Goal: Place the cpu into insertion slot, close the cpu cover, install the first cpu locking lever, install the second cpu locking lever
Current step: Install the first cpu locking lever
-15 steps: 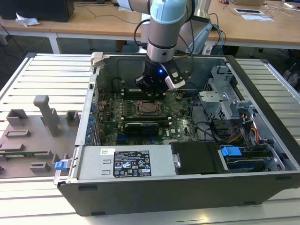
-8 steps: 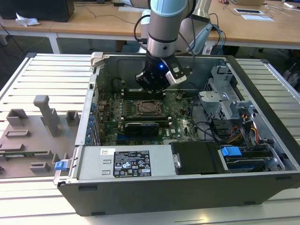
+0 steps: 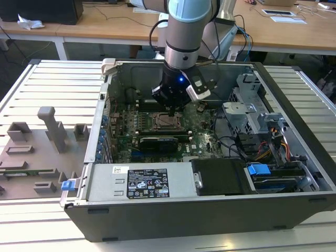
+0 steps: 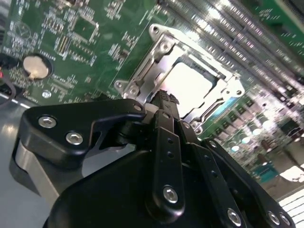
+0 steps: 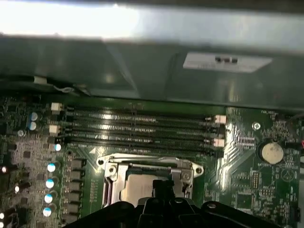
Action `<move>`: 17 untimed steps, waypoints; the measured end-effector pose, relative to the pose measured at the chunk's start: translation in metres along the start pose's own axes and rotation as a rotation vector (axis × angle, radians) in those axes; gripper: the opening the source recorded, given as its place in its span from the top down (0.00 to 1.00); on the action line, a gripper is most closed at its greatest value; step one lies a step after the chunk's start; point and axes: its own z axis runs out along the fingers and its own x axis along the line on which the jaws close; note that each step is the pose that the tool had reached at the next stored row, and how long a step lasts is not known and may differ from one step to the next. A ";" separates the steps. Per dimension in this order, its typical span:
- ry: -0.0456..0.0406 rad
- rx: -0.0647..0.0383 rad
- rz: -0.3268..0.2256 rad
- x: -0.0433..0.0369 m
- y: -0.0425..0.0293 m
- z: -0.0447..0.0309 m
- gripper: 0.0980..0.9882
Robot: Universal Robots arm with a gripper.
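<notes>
The claw [image 4: 164, 99] hides part of the cpu [image 4: 190, 85].

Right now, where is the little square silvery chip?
The pale silvery square chip sits in the metal-rimmed socket on the green motherboard, just beyond the black gripper in both wrist views.

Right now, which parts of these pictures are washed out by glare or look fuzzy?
In the second wrist view, glare whitens the cpu and the memory slots, while the gripper looms dark. In the first wrist view, a bright band glares across the case wall, and the motherboard looks soft.
</notes>
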 end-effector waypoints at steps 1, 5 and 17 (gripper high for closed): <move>0.0000 0.000 0.000 0.0001 -0.0014 -0.0001 0.99; 0.0000 0.000 0.000 0.0002 -0.0019 -0.0019 0.99; 0.0001 0.002 0.000 0.0010 0.0001 -0.0364 0.99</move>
